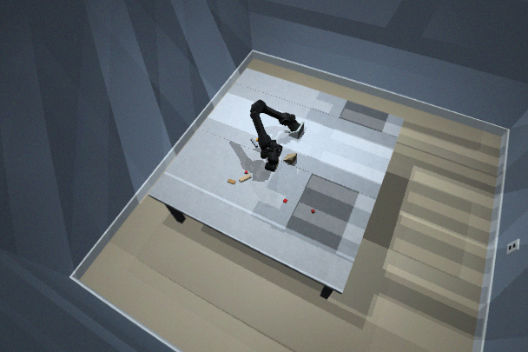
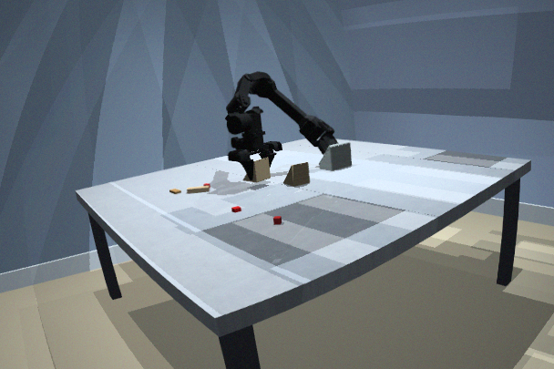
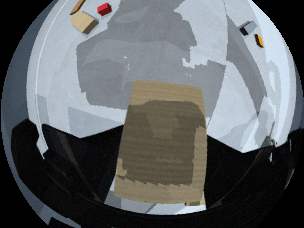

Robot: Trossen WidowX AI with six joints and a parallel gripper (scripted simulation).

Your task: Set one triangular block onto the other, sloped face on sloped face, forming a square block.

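Pincer (image 1: pixel 276 166) (image 2: pixel 261 169) (image 3: pixel 163 132) grasping wooden triangular block (image 2: pixel 261 169) (image 3: pixel 162 142); no readable writing on block.

The arm (image 1: pixel 257 122) (image 2: pixel 289 106) is matte black — chunky rounded joints, straight slender links.

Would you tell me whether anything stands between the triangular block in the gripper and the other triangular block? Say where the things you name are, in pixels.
Nothing visible stands between the held block (image 2: pixel 261 169) (image 3: pixel 162 142) in the gripper (image 2: pixel 261 171) (image 3: pixel 163 132) and the other triangular block (image 1: pixel 290 158) (image 2: pixel 298 174); the small red blocks (image 1: pixel 285 201) (image 2: pixel 236 210) lie off to the side.
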